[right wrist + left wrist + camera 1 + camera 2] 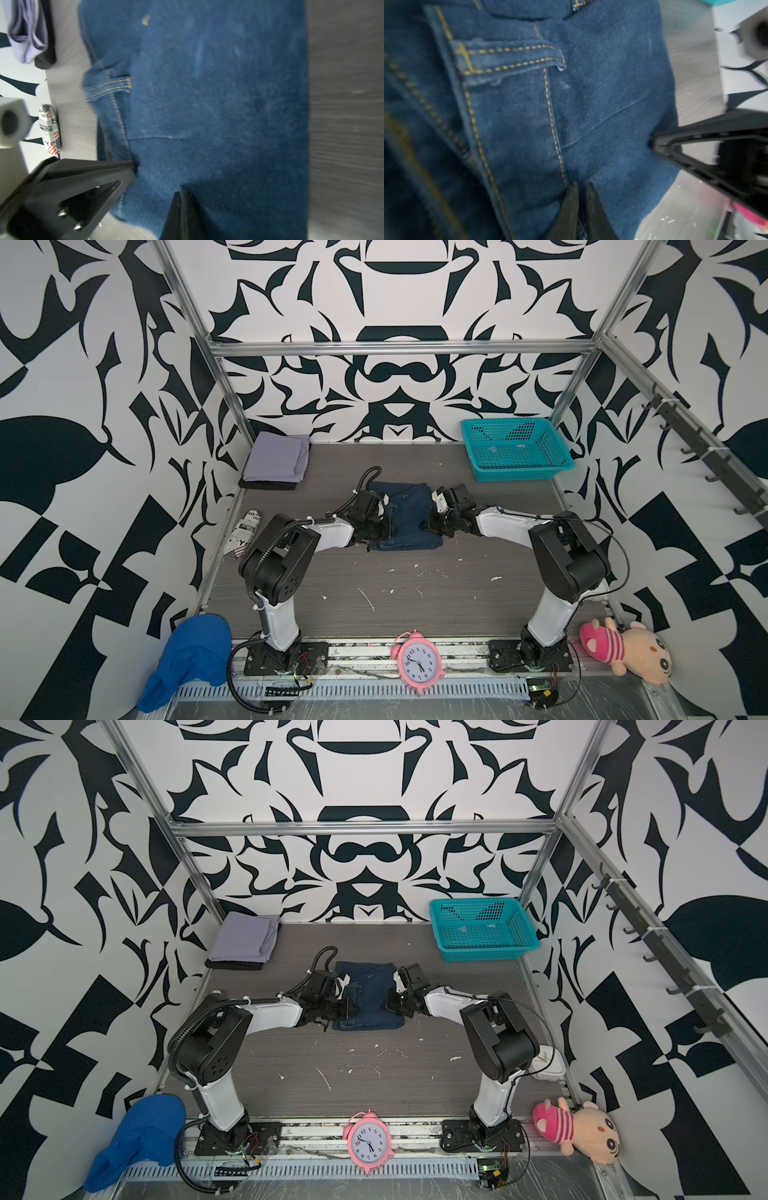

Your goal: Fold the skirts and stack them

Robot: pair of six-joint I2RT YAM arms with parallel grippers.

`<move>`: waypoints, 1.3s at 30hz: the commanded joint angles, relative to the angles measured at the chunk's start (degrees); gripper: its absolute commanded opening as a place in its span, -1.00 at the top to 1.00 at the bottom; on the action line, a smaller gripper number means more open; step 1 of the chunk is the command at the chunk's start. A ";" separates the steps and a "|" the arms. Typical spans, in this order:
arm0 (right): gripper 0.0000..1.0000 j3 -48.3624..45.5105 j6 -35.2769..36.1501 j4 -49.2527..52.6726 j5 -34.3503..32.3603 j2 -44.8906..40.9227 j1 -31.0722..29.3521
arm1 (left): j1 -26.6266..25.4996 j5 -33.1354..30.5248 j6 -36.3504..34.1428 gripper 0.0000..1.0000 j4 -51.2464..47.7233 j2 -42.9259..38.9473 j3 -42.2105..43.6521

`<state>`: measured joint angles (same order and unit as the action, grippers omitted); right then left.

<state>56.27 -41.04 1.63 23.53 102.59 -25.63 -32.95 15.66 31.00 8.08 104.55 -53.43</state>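
Note:
The dark blue denim skirt [409,518] [370,998] lies folded at the middle of the table. My left gripper [388,529] [582,185] is at its left edge, slightly open, its tips on the denim [591,93] and holding nothing. From the opposite side, my right gripper [430,526] [180,192] rests its tips on the denim [218,104]; its jaws are pressed together with no cloth showing between them. At the back left, the lavender skirt [276,458] [27,31] lies folded on top of the black skirt [268,485] [48,41].
A teal basket [515,450] stands at the back right. A printed pouch [245,533] lies by the left wall. Along the front edge are a blue knit cloth [191,655], a pink alarm clock [415,662] and a plush toy [623,649].

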 commanded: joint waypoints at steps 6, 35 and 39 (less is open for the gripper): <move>0.85 1.54 2.18 -0.32 0.42 -2.93 1.11 | 0.17 -4.76 -2.40 0.65 -3.13 -4.57 -1.77; 0.57 29.33 2.60 4.09 -0.20 15.02 6.38 | 3.66 -18.31 -5.21 0.37 2.61 0.88 -10.21; 0.40 26.54 6.38 6.93 -0.61 8.43 6.37 | 3.92 -22.08 -7.27 -0.10 1.69 -9.10 -5.63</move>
<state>82.94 -38.61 6.37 22.74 118.93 -19.46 -29.50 -1.98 25.15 10.46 103.00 -61.43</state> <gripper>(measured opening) 0.289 0.490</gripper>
